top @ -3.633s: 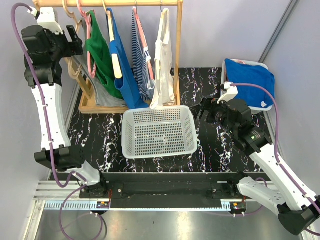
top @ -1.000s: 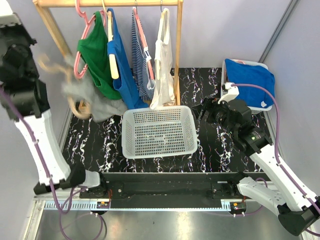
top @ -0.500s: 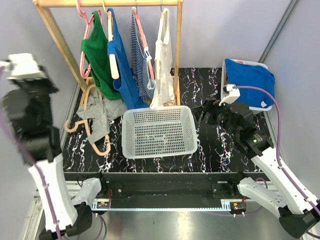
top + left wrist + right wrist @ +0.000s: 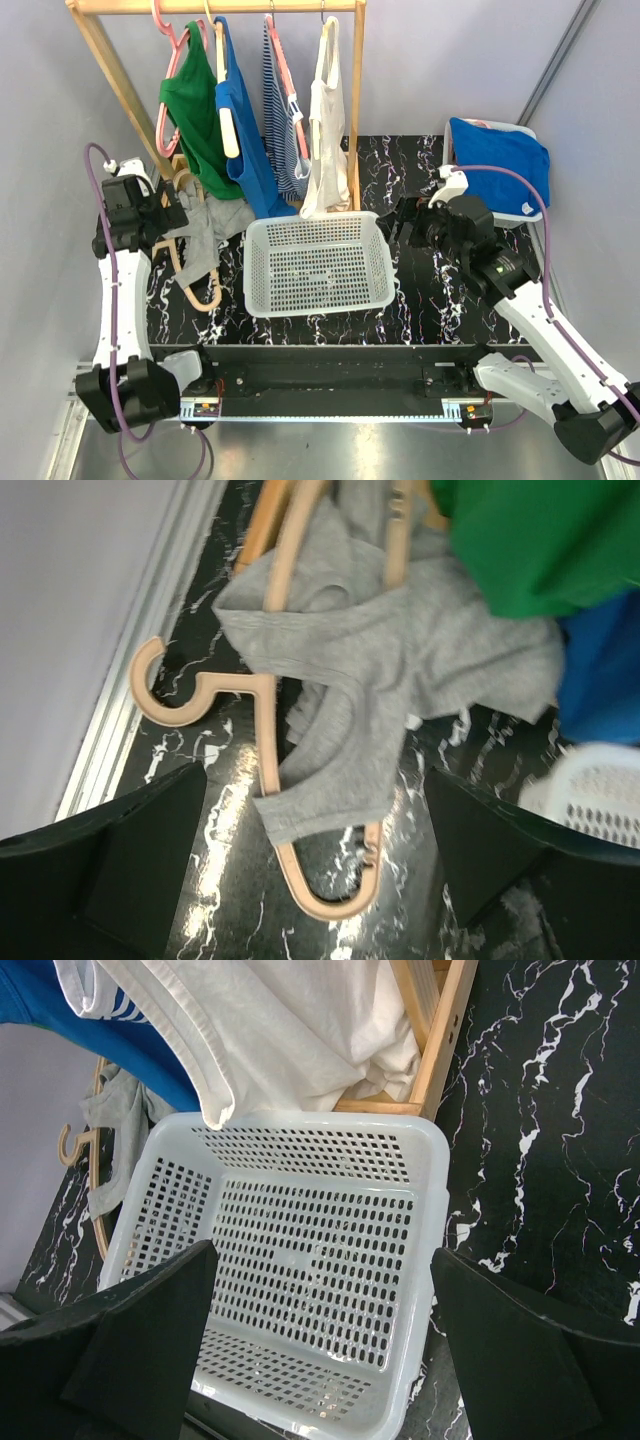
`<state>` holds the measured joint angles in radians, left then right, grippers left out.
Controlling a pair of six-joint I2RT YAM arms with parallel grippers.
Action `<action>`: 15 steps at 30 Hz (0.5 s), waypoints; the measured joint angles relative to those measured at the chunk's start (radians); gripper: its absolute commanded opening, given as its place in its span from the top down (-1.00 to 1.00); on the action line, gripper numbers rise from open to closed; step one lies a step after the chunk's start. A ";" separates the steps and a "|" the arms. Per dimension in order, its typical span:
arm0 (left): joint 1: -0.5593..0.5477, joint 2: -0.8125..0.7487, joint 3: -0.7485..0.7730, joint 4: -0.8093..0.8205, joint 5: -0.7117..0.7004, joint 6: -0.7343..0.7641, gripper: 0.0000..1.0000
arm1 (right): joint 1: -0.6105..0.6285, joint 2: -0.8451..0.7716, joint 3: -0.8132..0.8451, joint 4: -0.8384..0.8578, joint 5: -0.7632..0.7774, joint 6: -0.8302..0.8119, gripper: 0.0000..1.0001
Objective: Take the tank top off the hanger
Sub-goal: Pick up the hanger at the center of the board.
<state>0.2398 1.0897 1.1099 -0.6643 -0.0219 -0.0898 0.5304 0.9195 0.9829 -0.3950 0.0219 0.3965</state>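
Observation:
The grey tank top (image 4: 207, 226) lies crumpled on the black marble table at the left, still threaded on its tan hanger (image 4: 188, 283), which lies flat beside the rack's base. My left gripper (image 4: 166, 214) hovers well above it, open, holding nothing. In the left wrist view the tank top (image 4: 372, 676) drapes across the hanger (image 4: 264, 742), and the left gripper (image 4: 315, 778) has its jaws wide apart above them. My right gripper (image 4: 401, 221) is open over the right rim of the white basket (image 4: 376, 252), with nothing in the right gripper (image 4: 322, 1250).
A wooden rack (image 4: 354, 110) holds green (image 4: 195, 110), blue (image 4: 245, 140), striped (image 4: 284, 120) and white (image 4: 325, 130) garments on hangers. A blue cloth (image 4: 500, 160) fills a bin at the back right. A wall runs close along the table's left edge.
The left arm swung down from the rack; the hanger with the grey tank top dropped onto the table and the left gripper opened. The right gripper widened slightly.

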 measured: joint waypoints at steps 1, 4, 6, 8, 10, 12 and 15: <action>0.013 0.010 -0.011 0.018 -0.009 -0.010 -0.89 | 0.000 0.007 0.006 -0.004 -0.004 0.000 -0.98; 0.053 0.039 -0.070 0.058 -0.031 -0.032 -0.89 | 0.000 0.029 0.029 -0.016 -0.008 0.000 -0.97; 0.073 0.057 -0.112 0.062 -0.039 -0.041 -0.89 | 0.000 0.043 0.047 -0.024 -0.008 0.000 -0.97; 0.097 0.069 -0.134 0.066 -0.036 -0.044 -0.89 | 0.000 0.058 0.064 -0.031 -0.008 0.000 -0.97; 0.125 0.081 -0.163 0.080 -0.025 -0.044 -0.89 | 0.000 0.074 0.081 -0.041 -0.008 0.000 -0.96; 0.158 0.093 -0.193 0.092 -0.006 -0.042 -0.89 | 0.000 0.088 0.093 -0.048 -0.008 0.000 -0.96; 0.196 0.111 -0.243 0.109 0.028 -0.027 -0.89 | 0.000 0.103 0.106 -0.050 -0.008 0.000 -0.94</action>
<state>0.4355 1.2003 0.8673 -0.5549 0.0059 -0.1165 0.5304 1.0225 1.0885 -0.4450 0.0135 0.3969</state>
